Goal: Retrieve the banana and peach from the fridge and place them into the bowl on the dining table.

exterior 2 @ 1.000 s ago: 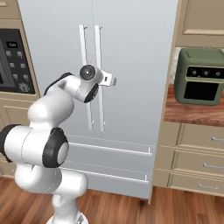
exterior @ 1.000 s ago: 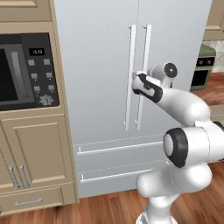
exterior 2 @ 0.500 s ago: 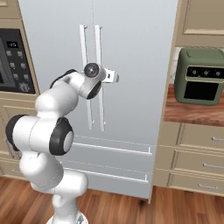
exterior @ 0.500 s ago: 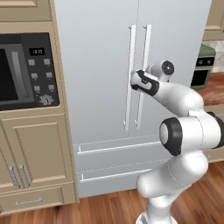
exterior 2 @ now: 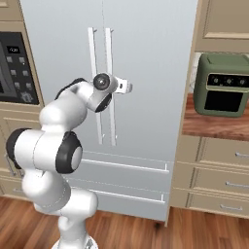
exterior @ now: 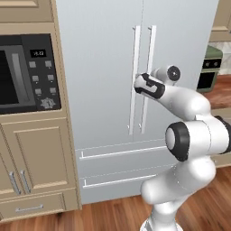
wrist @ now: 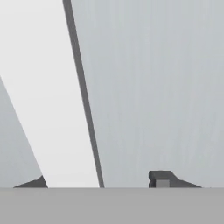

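Note:
The fridge [exterior: 99,67] stands right in front of me, both doors shut, with two white bar handles [exterior: 135,54] side by side at the middle. My gripper [exterior: 137,85] reaches onto these handles at about mid-height. In the hand view, one white handle [wrist: 52,109] runs between the fingertips [wrist: 162,179] of my gripper [wrist: 96,181]. The jaws are open around it, with a gap to the right finger. Which of the two handles this is I cannot tell. The banana and peach are hidden behind the shut doors. The bowl and dining table are out of view.
Left of the fridge a black built-in oven [exterior: 25,72] sits above tan cabinets [exterior: 38,158]. To its right a green countertop oven [exterior 2: 221,85] stands on a wooden counter [exterior 2: 214,126] over drawers. Two fridge drawers [exterior: 122,151] lie below the doors.
The hand has eased slightly closer to the fridge handles, and the elbow has swung up and in. The doors stay shut.

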